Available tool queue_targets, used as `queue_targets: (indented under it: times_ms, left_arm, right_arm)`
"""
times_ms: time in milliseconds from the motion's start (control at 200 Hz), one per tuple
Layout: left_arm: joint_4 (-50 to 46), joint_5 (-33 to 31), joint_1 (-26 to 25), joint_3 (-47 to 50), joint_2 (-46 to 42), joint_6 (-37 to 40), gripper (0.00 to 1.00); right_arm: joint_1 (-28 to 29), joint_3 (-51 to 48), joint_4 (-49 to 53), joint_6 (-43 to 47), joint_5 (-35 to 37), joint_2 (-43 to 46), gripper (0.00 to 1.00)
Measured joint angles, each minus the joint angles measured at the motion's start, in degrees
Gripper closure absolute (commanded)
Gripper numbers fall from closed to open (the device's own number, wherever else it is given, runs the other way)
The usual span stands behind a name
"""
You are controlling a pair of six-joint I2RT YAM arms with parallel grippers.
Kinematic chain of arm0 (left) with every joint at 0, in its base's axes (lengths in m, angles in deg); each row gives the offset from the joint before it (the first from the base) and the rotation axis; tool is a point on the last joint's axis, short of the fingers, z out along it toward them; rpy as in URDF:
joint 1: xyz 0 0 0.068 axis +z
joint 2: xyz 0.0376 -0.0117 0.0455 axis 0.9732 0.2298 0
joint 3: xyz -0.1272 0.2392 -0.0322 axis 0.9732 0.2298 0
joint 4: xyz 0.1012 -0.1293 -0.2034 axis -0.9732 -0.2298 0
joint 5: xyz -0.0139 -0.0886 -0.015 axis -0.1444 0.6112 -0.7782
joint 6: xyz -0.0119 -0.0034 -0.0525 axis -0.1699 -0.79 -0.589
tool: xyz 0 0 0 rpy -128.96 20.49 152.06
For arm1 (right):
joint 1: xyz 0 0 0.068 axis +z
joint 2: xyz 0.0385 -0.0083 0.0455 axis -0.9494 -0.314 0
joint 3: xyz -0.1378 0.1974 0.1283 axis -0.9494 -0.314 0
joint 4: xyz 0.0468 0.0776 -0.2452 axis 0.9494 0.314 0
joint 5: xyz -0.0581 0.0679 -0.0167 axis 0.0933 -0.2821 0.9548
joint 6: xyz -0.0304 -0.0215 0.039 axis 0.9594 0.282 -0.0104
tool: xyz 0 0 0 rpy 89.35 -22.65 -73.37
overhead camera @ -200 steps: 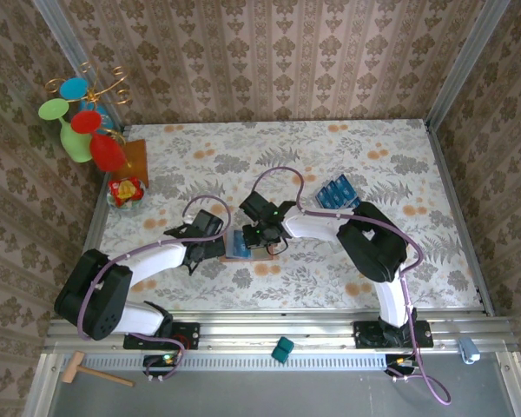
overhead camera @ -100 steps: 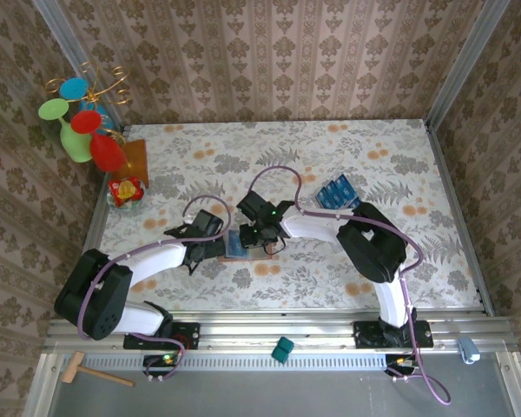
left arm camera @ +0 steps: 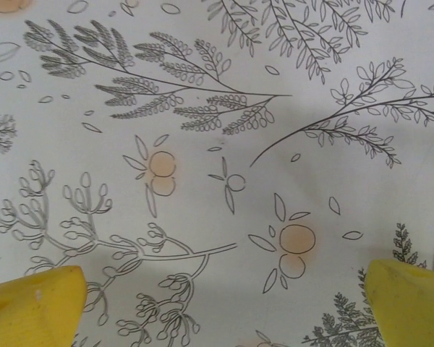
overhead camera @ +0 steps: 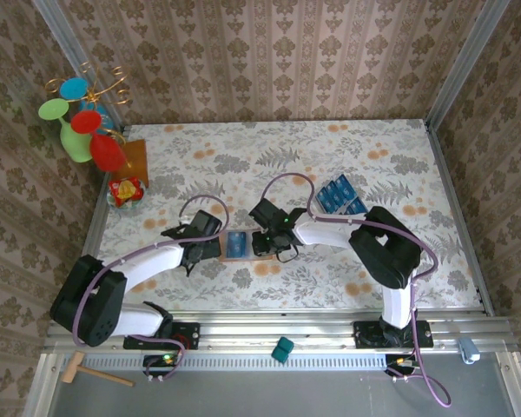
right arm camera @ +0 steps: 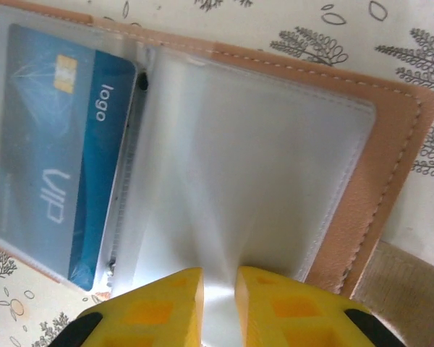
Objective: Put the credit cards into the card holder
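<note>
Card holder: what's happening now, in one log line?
card holder: open flat | blue card: in a sleeve | right jaws: slightly apart over clear sleeve | left jaws: open above tablecloth

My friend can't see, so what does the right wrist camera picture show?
The right gripper's fingers are slightly apart over a clear sleeve of the open card holder. A blue credit card marked VIP sits in the left sleeve. The holder lies on a flowery table.

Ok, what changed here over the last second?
The right gripper slid right, along the card holder, uncovering the card in it; its fingers are slightly apart over a clear sleeve. The left gripper stayed open beside the holder; the spare cards stayed put.
</note>
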Motion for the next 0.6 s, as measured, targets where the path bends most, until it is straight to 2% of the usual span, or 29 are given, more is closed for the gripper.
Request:
queue_targets:
  times_ms: [385,600]
  left_arm:
    - [-0.2,0.2,0.0,0.0,-0.2,0.1,0.00]
    - [0.9,1.6,0.0,-0.5,2.0,1.1,0.00]
  right_arm:
    - [-4.9,-4.7,-3.3,-0.1,-0.2,3.0,0.79]
    - [-5.3,-4.6,-2.1,0.5,-0.3,3.6,0.80]
